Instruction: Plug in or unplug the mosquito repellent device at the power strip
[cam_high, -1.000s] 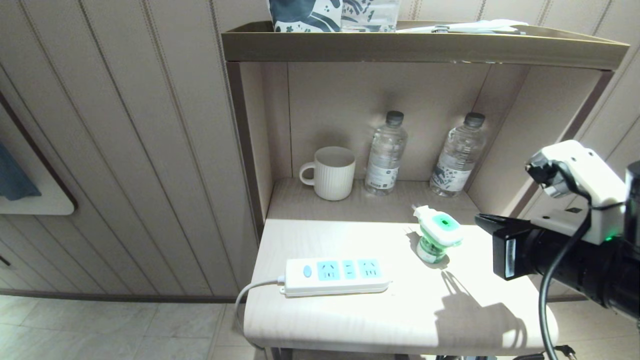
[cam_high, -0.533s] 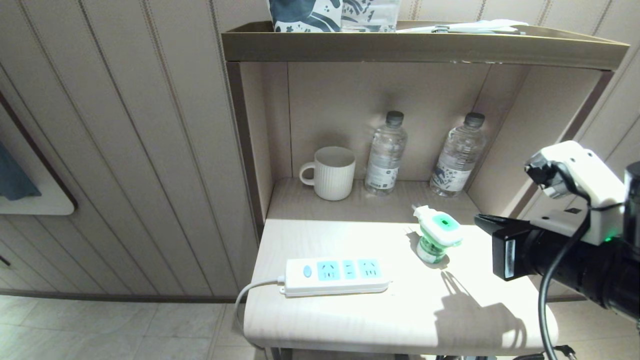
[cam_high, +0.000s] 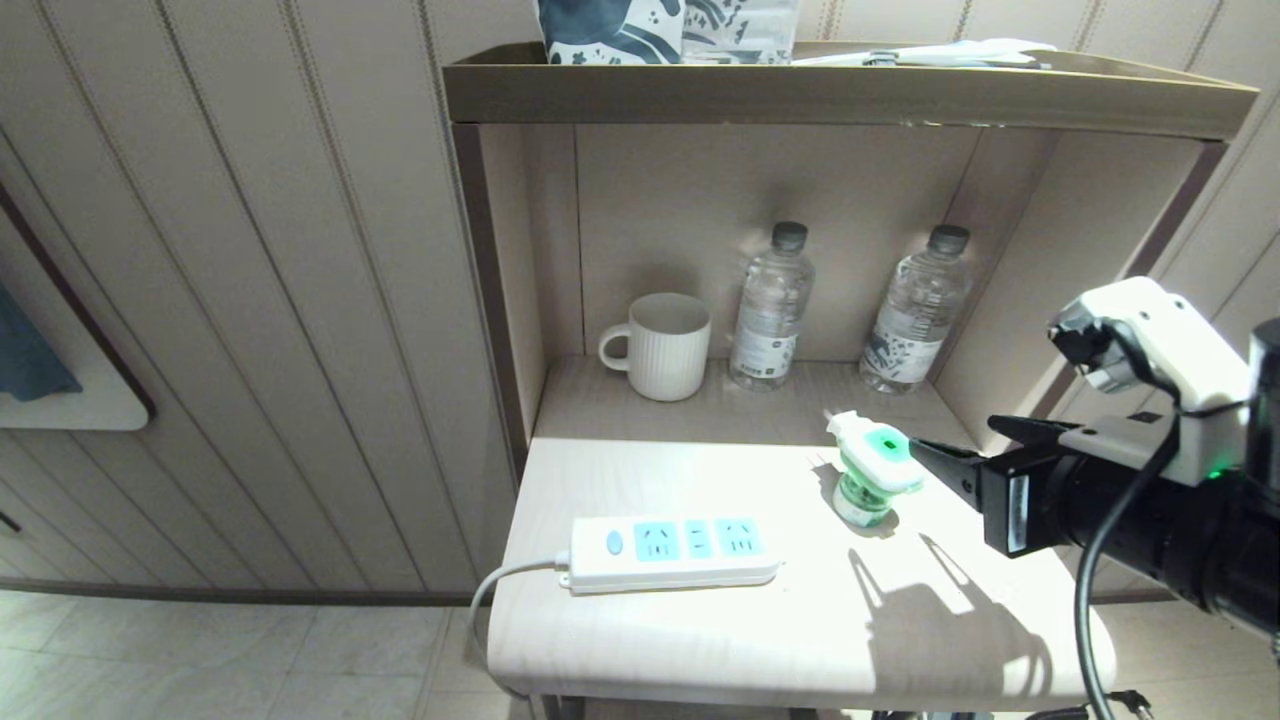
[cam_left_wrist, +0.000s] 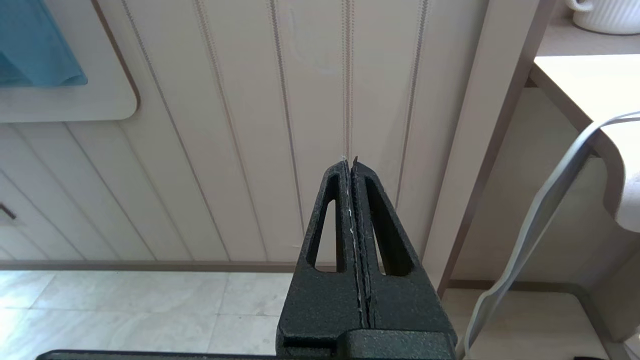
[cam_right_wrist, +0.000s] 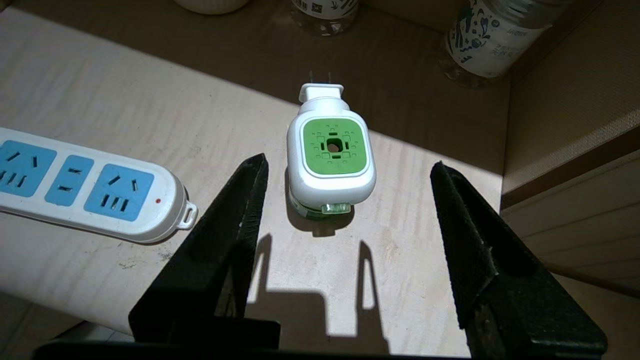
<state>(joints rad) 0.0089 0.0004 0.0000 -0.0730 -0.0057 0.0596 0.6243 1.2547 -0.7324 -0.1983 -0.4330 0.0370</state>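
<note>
At the right of the head view the right gripper (cam_high: 965, 448) hangs just beside the mosquito repellent device (cam_high: 872, 468), its jaws spread wide and holding nothing; whether a fingertip touches the device is hard to tell. The device stands on the table (cam_high: 700, 630) right of centre, unplugged, prongs pointing toward the two water bottles (cam_high: 770, 305) at the back. The power strip (cam_high: 672, 552) lies left of it, well apart, sockets free. A mug (cam_high: 660, 345) sits beside the bottles. The left gripper (cam_left_wrist: 351, 170), pressed closed and empty, faces the wall panel.
</note>
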